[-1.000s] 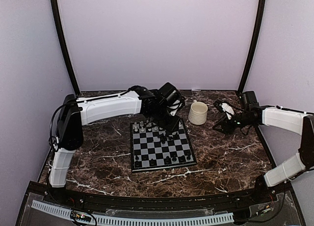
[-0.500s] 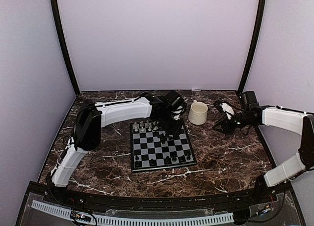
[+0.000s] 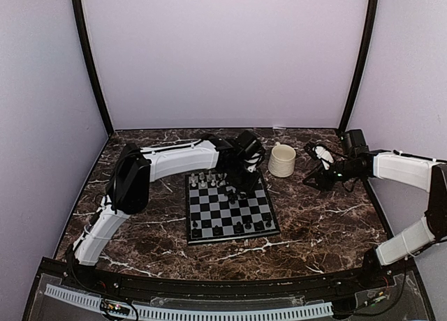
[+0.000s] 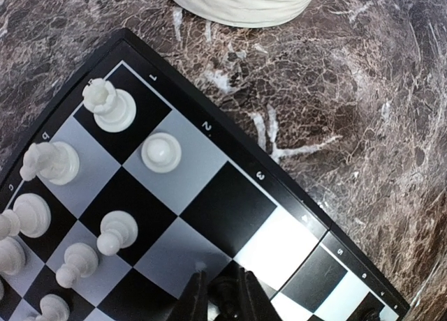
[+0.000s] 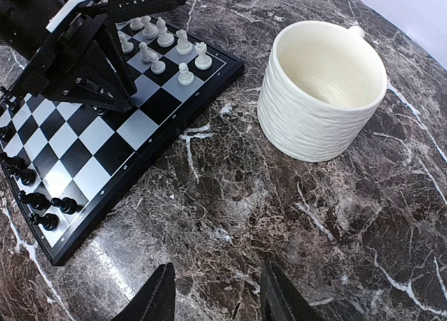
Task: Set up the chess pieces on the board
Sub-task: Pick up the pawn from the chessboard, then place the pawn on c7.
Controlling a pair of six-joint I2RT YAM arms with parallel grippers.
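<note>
The checkered board (image 3: 230, 208) lies mid-table; it also shows in the left wrist view (image 4: 230, 209) and the right wrist view (image 5: 91, 174). Several white pieces (image 3: 207, 178) stand along its far rows, seen close in the left wrist view (image 4: 108, 106). Black pieces (image 3: 230, 229) line its near edge. My left gripper (image 3: 241, 187) hovers over the board's far right part, shut on a black piece (image 4: 225, 293) between its fingers. My right gripper (image 3: 314, 180) is open and empty over bare marble, right of the mug; its fingertips (image 5: 157, 296) frame tabletop.
A cream mug (image 3: 282, 160) stands just right of the board's far corner, empty inside (image 5: 323, 84). Dark marble tabletop (image 3: 321, 223) surrounds the board. Purple walls and black posts enclose the back and sides.
My left arm has swung its elbow rightward and inward while the gripper stays over the board's far right squares. The right arm has not moved.
</note>
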